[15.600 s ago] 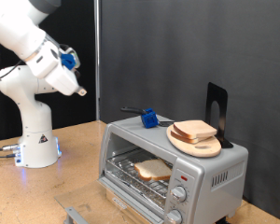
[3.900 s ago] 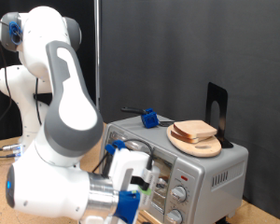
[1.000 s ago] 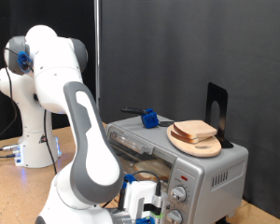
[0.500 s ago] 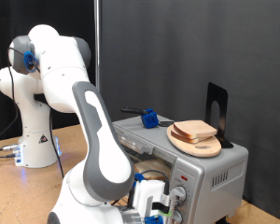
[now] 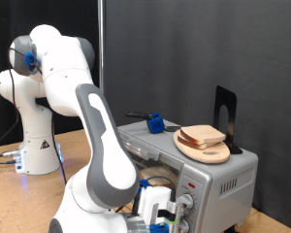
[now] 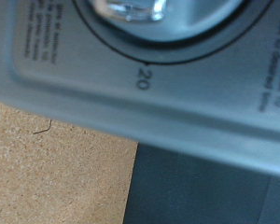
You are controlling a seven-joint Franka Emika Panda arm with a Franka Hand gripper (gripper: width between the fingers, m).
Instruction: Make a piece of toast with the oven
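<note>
The silver oven [image 5: 223,180] stands on the wooden table at the exterior view's lower right, its glass door shut. A tan patch of the piece of toast [image 5: 153,181] shows through the glass, mostly hidden by my arm. My gripper [image 5: 171,219] is low at the oven's front, right against the knobs [image 5: 184,203] under the red light [image 5: 191,184]. The wrist view is filled by the oven's control panel [image 6: 196,103], with the rim of a round knob [image 6: 131,9] and a "20" dial mark [image 6: 141,81]. No fingers show there.
A round wooden board with piled bread slices [image 5: 202,141] sits on the oven's top, with a blue-handled tool [image 5: 155,123] and a black stand [image 5: 225,112] beside it. The arm's base [image 5: 34,146] stands at the exterior view's left on the wooden table [image 6: 56,159].
Over the last second my hand moved a little towards the exterior view's right, closer to the knobs. Since half a second ago nothing has visibly moved.
</note>
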